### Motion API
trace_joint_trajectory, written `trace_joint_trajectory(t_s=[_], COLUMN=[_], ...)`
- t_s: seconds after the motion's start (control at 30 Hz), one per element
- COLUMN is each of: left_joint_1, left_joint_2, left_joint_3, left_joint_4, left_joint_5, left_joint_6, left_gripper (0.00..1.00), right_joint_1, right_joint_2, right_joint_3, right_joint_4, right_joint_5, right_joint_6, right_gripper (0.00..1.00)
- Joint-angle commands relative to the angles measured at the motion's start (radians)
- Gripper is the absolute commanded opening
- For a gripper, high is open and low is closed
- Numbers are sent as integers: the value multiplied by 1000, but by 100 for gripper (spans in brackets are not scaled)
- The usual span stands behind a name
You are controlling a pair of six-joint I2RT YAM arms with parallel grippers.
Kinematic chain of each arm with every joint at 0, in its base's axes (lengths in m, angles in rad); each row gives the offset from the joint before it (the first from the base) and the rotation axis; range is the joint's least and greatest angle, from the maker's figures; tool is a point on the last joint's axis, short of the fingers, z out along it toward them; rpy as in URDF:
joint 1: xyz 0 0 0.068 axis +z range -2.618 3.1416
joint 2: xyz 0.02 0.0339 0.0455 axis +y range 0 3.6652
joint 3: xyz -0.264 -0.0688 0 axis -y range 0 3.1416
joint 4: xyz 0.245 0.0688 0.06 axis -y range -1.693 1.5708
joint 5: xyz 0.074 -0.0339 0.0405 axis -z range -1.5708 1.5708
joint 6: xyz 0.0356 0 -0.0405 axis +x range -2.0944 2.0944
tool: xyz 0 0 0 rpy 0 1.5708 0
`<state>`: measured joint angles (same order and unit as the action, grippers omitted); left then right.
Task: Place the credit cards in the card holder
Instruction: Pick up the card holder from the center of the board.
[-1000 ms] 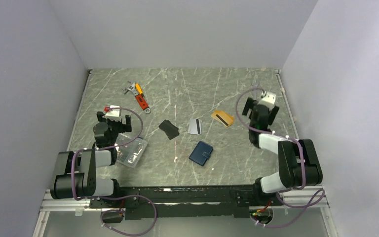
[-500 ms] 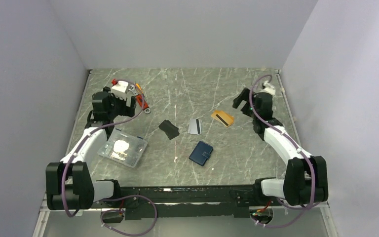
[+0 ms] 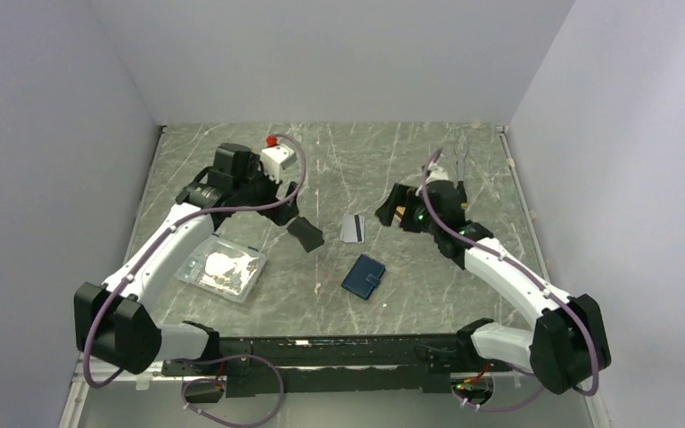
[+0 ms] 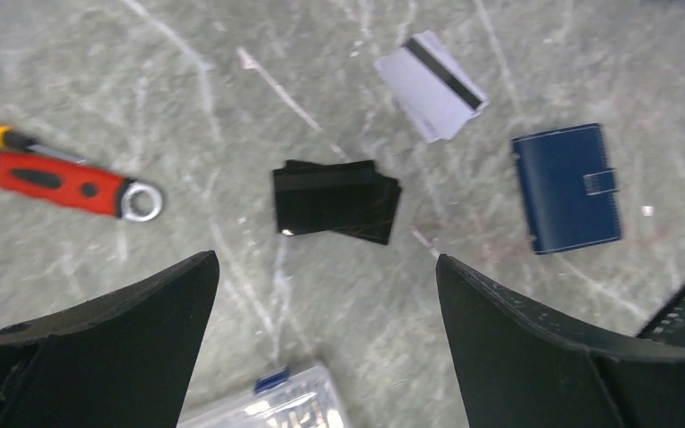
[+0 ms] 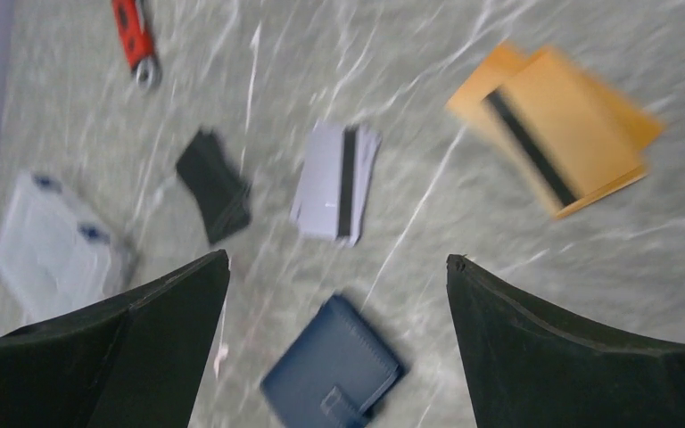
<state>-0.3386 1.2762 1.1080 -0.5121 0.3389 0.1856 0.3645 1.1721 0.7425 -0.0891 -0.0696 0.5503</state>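
Black cards, silver cards [image 4: 430, 85], orange cards [image 5: 557, 125], one card holder [image 4: 566, 187], left hand [image 4: 323, 259], right hand [image 5: 337, 257], both released

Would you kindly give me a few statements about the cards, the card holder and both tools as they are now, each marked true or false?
1. The card holder lies shut on the table. True.
2. The left tool grips the black cards. False: it is open and empty, and the cards lie flat on the table.
3. The silver cards lie between the black cards and the orange cards. True.
4. The orange cards are inside the card holder. False: they lie on the table, apart from it.
5. The right tool is open and empty. True.
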Motion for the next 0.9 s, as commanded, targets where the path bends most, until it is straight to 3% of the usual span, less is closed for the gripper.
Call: trace_joint_trajectory(t_s=[0.0, 0.27, 0.57, 0.87], left_joint_1=[-78, -219, -270, -327], left_joint_2=[76, 276, 403, 492], left_joint_3=[49, 31, -28, -63], left_joint_4=[-27, -4, 118, 229], left_joint_5=[87, 147, 211, 232], left_joint_6=[-99, -172, -257, -325], left_gripper=[99, 99, 97, 91], right_joint_1=[129, 271, 280, 280], right_joint_2=[-66, -125, -19, 57], right_joint_3=[-57, -179, -223, -269], right_joint_4=[-72, -139, -44, 41], right_joint_5=[46, 107, 29, 16], right_joint_6=[10, 74, 134, 172], right_gripper=[92, 81, 62, 54])
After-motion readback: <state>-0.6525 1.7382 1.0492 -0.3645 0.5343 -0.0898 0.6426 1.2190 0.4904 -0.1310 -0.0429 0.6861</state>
